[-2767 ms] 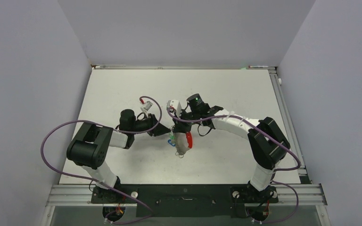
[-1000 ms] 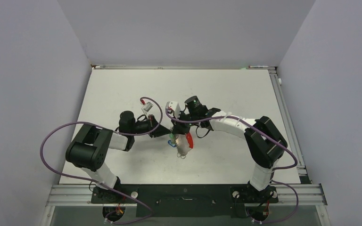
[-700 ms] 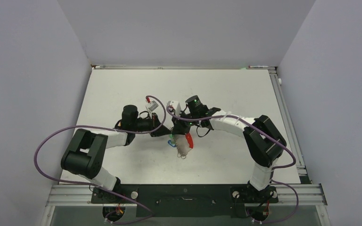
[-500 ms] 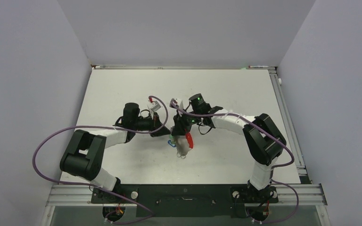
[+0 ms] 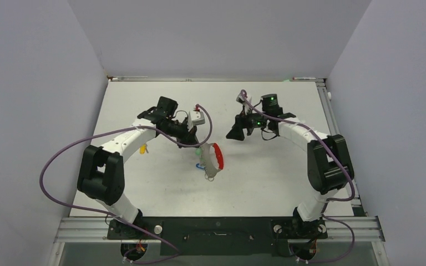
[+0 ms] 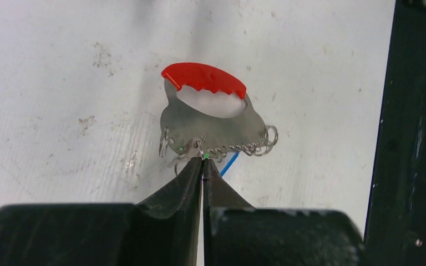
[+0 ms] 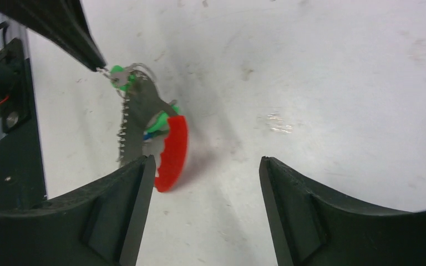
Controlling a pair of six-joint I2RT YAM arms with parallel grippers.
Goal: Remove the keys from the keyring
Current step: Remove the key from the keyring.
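keyring (image 6: 216, 128) | left gripper (image 6: 202, 162) pinching its green-tagged key | yellow-tagged key (image 5: 142, 148) apart | right gripper (image 7: 204, 166) agape

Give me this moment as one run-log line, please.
left gripper: shut on green-tagged key | right gripper: open, empty | keyring: attached to that key
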